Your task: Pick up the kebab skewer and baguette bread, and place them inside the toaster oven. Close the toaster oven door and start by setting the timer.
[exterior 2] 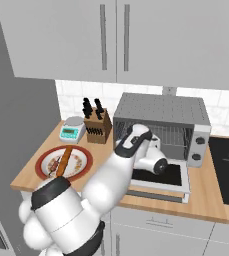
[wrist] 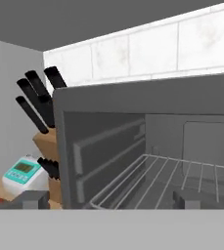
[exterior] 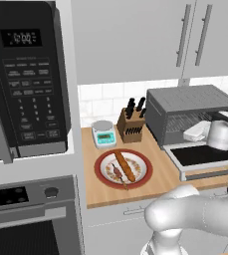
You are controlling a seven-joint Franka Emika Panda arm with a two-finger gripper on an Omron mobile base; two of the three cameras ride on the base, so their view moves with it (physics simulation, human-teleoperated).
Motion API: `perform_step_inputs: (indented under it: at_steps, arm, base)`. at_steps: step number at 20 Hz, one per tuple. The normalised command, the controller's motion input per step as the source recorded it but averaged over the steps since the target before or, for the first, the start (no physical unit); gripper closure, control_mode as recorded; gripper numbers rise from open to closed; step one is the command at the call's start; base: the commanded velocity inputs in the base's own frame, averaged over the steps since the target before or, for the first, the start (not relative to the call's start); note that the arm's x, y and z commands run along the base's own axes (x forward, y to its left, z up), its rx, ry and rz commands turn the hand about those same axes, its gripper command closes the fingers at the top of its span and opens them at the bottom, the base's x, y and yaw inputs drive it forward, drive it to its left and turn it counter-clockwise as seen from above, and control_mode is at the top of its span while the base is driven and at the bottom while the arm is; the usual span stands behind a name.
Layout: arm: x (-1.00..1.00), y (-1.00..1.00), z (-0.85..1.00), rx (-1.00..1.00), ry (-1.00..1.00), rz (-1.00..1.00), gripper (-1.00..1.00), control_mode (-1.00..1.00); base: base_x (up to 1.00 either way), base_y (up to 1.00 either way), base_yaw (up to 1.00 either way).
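The hand (wrist: 111, 199) is spread wide and empty, held at the mouth of the toaster oven (exterior: 195, 112), looking in over its wire rack (wrist: 172, 180). The toaster oven door (exterior: 200, 158) lies folded down flat on the desk (exterior: 160, 169). To the left, well apart, the baguette bread (exterior: 125, 166) and kebab skewer (exterior: 117, 173) lie side by side on a red-rimmed plate (exterior: 103, 164), near a knife block (exterior: 131, 125) and scale (exterior: 104, 133).

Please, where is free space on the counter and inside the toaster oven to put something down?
Bare wood shows in front of the plate, toward the counter edge, and between plate and open toaster oven door. The toaster oven wire rack is bare. Crowded: the back, where the scale and knife block stand close together.
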Motion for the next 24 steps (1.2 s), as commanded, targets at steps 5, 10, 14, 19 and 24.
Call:
perform_step_inputs:
  at_steps: [5,10,14,19,24]
  arm:
    - [0.26,-0.24,-0.30,0.00,0.00,0.00,-1.00,-1.00]
    - [0.43,-0.23,-0.11,0.00,0.00,0.00,-1.00,-1.00]
    - [0.39,-0.18,-0.16,0.00,0.00,0.00,-1.00,-1.00]
    - [0.41,-0.02,-0.44,0.00,0.00,0.00,-1.00,-1.00]
    - [0.35,0.00,-0.47,0.00,0.00,-0.01,-1.00,-1.00]
  base:
    - [0.00,0.00,0.00]
    - [0.00,0.00,0.00]
    - [0.00,0.00,0.00]
    - [0.00,0.00,0.00]
    - [0.00,0.00,0.00]
